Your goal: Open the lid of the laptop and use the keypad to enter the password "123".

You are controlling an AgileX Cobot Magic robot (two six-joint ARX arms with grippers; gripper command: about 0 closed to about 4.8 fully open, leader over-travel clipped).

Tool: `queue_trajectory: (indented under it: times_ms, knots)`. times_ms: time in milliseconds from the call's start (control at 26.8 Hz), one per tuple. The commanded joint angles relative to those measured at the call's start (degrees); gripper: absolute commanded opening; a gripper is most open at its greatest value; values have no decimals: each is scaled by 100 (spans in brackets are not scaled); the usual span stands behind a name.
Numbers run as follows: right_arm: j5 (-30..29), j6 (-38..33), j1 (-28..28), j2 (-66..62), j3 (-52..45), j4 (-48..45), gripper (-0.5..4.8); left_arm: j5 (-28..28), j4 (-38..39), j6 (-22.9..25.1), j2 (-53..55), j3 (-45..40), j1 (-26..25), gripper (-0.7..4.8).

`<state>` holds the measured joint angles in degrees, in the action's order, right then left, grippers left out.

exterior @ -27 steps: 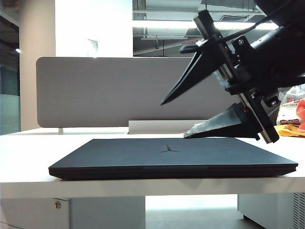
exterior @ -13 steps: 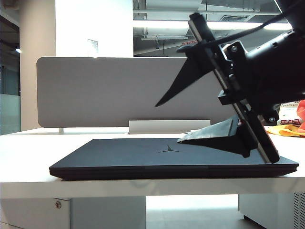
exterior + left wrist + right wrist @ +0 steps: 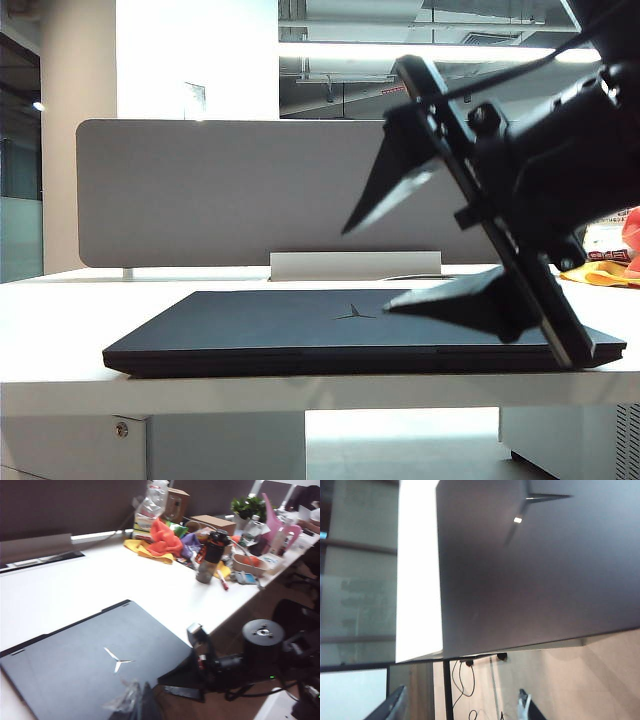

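The laptop (image 3: pixel 300 335) lies closed on the white table (image 3: pixel 60 330). Its dark lid (image 3: pixel 75 670) faces up and shows the Y emblem (image 3: pixel 352 314). The keypad is hidden under the lid. My right gripper (image 3: pixel 365 270) hangs open and empty just before the laptop's front edge, right of the emblem. Its lower finger (image 3: pixel 450 300) is about level with the lid and the other stands well above. In the right wrist view the lid (image 3: pixel 535 575) fills the upper right of the frame beyond the open gripper (image 3: pixel 462 707). My left gripper (image 3: pixel 141 702) hovers over the lid's near side, fingers together.
A grey desk divider (image 3: pixel 230 190) stands behind the laptop. To the right on the table lie an orange cloth (image 3: pixel 162 537), a dark bottle (image 3: pixel 207 555), boxes and a plant (image 3: pixel 247 505). Cables hang below the table's front edge (image 3: pixel 465 675).
My right gripper has sunk and turned; its lower finger dropped from above the lid's right end to lid level. It stays open. The laptop has not moved.
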<state>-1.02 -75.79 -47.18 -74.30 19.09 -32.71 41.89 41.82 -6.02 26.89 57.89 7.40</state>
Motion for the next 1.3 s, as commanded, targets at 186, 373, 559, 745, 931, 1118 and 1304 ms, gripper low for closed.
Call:
queue_trajectory:
  times_ms: [186, 373, 559, 745, 931, 1118, 1304]
  knots:
    - [155, -450, -177, -581, 24, -610, 279, 101, 166, 157, 195, 20, 0, -6]
    - [260, -848, -201, -999, 26, -1005, 279, 310, 332, 306, 365, 20, 2, -6]
    - [678, -868, -199, -1156, 26, -1108, 270, 483, 601, 422, 446, 20, 140, -6]
    - [866, -992, -101, -1228, 35, -1130, 246, -20, 1038, 658, 640, 22, 551, -6]
    - [852, -994, 24, -1412, 50, -1296, 246, -461, 1021, 695, 796, 22, 883, -6]
    - [837, -994, 24, -1687, 199, -1471, 246, -466, 1016, 737, 859, 24, 883, -6]
    - [734, -944, 20, -1862, 389, -1792, 176, -501, 1027, 754, 861, 24, 883, -6]
